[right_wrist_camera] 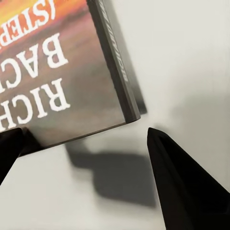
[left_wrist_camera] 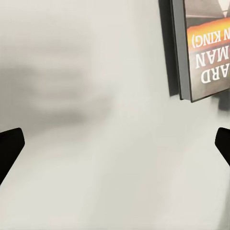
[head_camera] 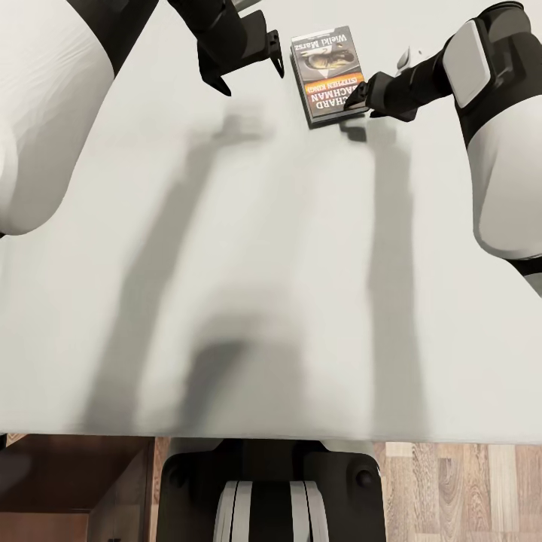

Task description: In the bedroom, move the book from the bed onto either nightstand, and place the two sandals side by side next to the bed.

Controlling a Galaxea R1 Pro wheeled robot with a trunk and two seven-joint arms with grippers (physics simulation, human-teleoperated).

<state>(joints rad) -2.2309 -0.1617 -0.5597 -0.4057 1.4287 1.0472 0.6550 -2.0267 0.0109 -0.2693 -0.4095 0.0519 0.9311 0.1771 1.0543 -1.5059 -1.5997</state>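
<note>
**Both grippers at the book on the bed**

Left gripper (head_camera: 252,59) hangs just left of the book (head_camera: 327,73), fingers spread wide and holding nothing, not touching it. The book lies flat on the bed (head_camera: 226,263), cover up, orange band and white lettering showing. Right gripper (head_camera: 360,96) sits at the book's near right corner, jaws apart, one fingertip (right_wrist_camera: 184,184) just beside the corner, the other partly over the cover's edge.

A bedroom: off-white bed (head_camera: 263,301) over wood-plank floor (head_camera: 459,489).
</note>
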